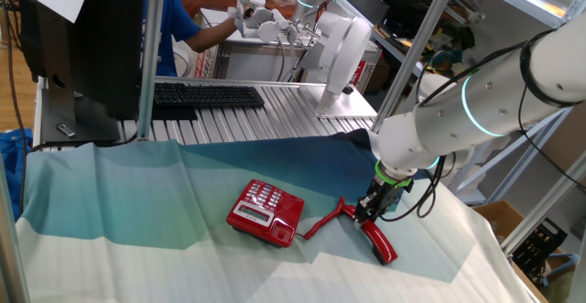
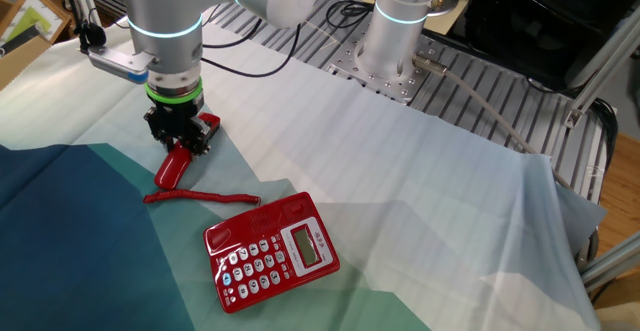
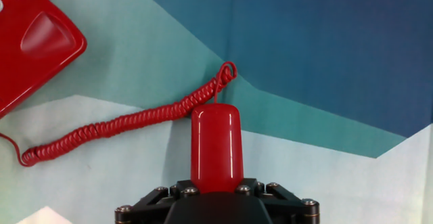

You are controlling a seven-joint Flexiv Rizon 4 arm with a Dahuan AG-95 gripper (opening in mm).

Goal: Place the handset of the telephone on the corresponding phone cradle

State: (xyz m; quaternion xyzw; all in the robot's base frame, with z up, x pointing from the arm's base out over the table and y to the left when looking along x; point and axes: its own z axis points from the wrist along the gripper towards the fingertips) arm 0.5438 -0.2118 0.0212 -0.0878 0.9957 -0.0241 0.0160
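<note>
The red handset point(image 1: 382, 243) lies on the cloth, right of the red telephone point(image 1: 265, 211). My gripper point(image 1: 371, 213) is down over its middle and shut on it. In the other fixed view the gripper point(image 2: 180, 141) covers the handset's point(image 2: 172, 169) middle, with the telephone point(image 2: 270, 251) to the lower right. In the hand view the handset point(image 3: 215, 146) sticks out forward from between my jaws, which stand close against its sides. The coiled cord point(image 3: 122, 126) runs left to the telephone point(image 3: 34, 55). The phone cradle point(image 3: 44, 34) is bare. The fingertips are hidden.
A black keyboard point(image 1: 206, 94) and a dark monitor point(image 1: 101, 37) stand at the back left. A person in blue point(image 1: 174, 19) is behind them. The arm's white base point(image 2: 400, 31) stands on the slatted metal table. A cardboard box point(image 1: 499, 216) sits off the right edge.
</note>
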